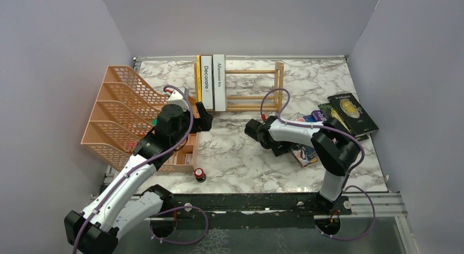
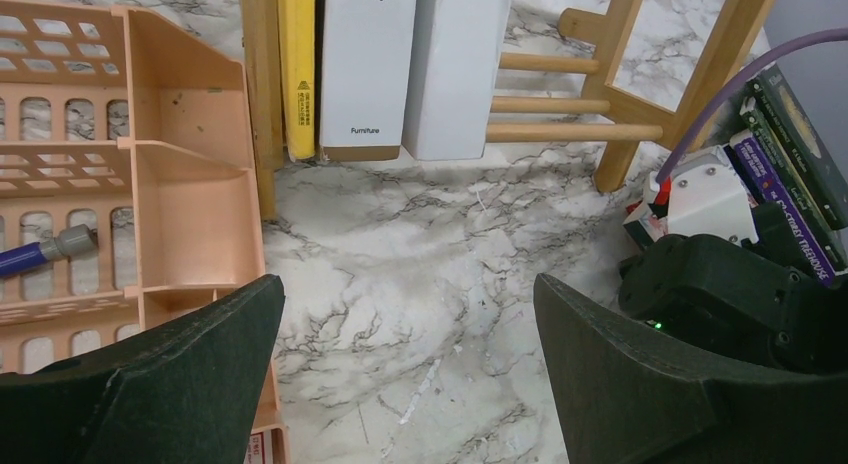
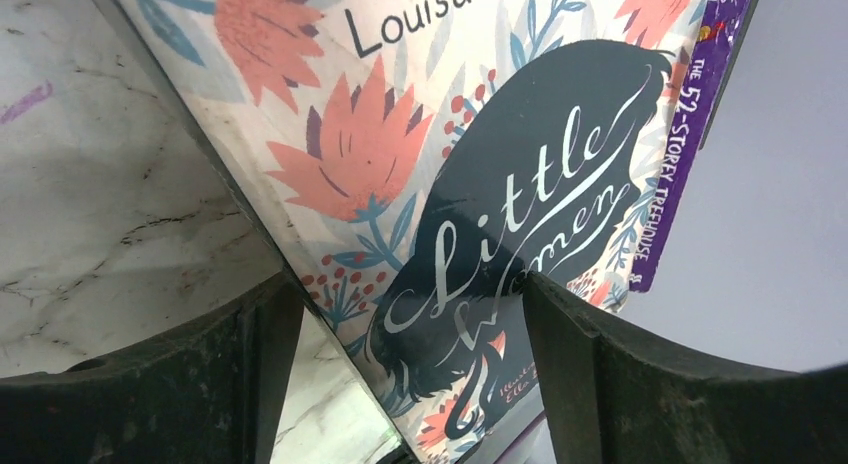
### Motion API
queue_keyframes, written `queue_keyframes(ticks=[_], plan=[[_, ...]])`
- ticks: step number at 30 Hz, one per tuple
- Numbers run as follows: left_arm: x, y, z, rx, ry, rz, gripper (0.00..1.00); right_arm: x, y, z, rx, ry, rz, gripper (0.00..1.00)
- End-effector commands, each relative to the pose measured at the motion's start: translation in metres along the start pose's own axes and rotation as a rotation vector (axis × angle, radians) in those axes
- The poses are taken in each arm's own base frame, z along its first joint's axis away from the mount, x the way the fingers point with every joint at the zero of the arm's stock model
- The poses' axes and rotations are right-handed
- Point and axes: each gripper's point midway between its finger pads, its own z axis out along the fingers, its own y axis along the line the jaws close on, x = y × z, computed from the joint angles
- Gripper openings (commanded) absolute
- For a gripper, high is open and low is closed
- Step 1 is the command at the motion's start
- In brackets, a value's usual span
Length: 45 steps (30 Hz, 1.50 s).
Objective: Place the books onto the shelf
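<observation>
A shelf [image 1: 254,90] stands at the far middle of the table [image 1: 235,155]. Three books [image 1: 210,81] stand upright at its left end. A file tray [image 1: 117,109] sits just left of the shelf. More books [image 1: 353,113] lie piled on the table to the right, nearer than the shelf. A small container [image 1: 199,173] sits near the front edge, left of centre.

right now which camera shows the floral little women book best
Right wrist: the floral cover of the Little Women book fills the frame, title readable. Top external shows only a corner poking out under the right arm. Left wrist does not clearly show it.
</observation>
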Motion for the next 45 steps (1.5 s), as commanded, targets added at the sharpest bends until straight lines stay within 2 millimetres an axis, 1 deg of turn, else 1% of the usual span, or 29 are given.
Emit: queue_keyframes(ticks=[1, 3, 5, 6, 8, 9, 12, 15, 18, 24, 26, 30, 34, 38, 41, 45], plan=[[-0.003, 0.005, 0.002, -0.025, -0.024, -0.010, 0.95, -0.011, 0.006, 0.003, 0.005, -0.059, -0.010, 0.81], [-0.002, 0.006, 0.002, -0.029, -0.021, -0.011, 0.95, -0.013, 0.003, 0.002, 0.022, -0.072, 0.001, 0.72], [-0.002, 0.006, 0.003, -0.031, -0.019, -0.010, 0.95, -0.017, 0.000, -0.003, 0.026, -0.088, 0.029, 0.56], [-0.002, 0.006, 0.003, -0.031, -0.020, -0.010, 0.95, -0.021, 0.001, -0.006, 0.010, -0.102, 0.039, 0.45], [-0.002, 0.006, 0.003, -0.034, -0.019, -0.011, 0.95, -0.029, 0.009, -0.018, -0.058, -0.138, 0.046, 0.27], [-0.002, 0.006, 0.003, -0.034, -0.021, -0.010, 0.95, -0.033, 0.013, -0.025, -0.103, -0.161, 0.046, 0.21], [-0.003, 0.007, 0.002, -0.037, -0.024, -0.008, 0.95, -0.045, 0.029, -0.052, -0.291, -0.202, 0.085, 0.10], [-0.004, 0.007, 0.002, -0.040, -0.024, -0.006, 0.95, -0.060, 0.035, -0.084, -0.472, -0.267, 0.137, 0.02], [-0.004, 0.007, 0.001, -0.040, -0.024, -0.006, 0.95, -0.074, 0.030, -0.115, -0.598, -0.349, 0.191, 0.01], [-0.005, 0.006, 0.001, -0.036, -0.026, -0.007, 0.95, -0.102, 0.005, -0.175, -0.791, -0.549, 0.297, 0.01], [-0.007, 0.005, 0.001, -0.032, -0.028, -0.006, 0.95, -0.110, -0.006, -0.198, -0.859, -0.641, 0.335, 0.01], [-0.015, -0.002, -0.001, -0.006, -0.034, 0.004, 0.95, -0.125, -0.036, -0.241, -0.969, -0.835, 0.437, 0.01], [-0.027, -0.013, -0.006, 0.033, -0.050, 0.016, 0.95, -0.136, -0.065, -0.272, -1.029, -0.965, 0.560, 0.01], [-0.038, -0.020, -0.013, 0.059, -0.067, 0.037, 0.95, -0.150, -0.088, -0.288, -1.032, -1.026, 0.687, 0.01], [-0.040, -0.021, -0.013, 0.062, -0.069, 0.050, 0.95, -0.158, -0.101, -0.285, -0.986, -1.022, 0.783, 0.01], [-0.031, -0.022, -0.013, 0.081, -0.046, 0.051, 0.95, -0.165, -0.114, -0.282, -0.942, -1.036, 0.874, 0.01]])
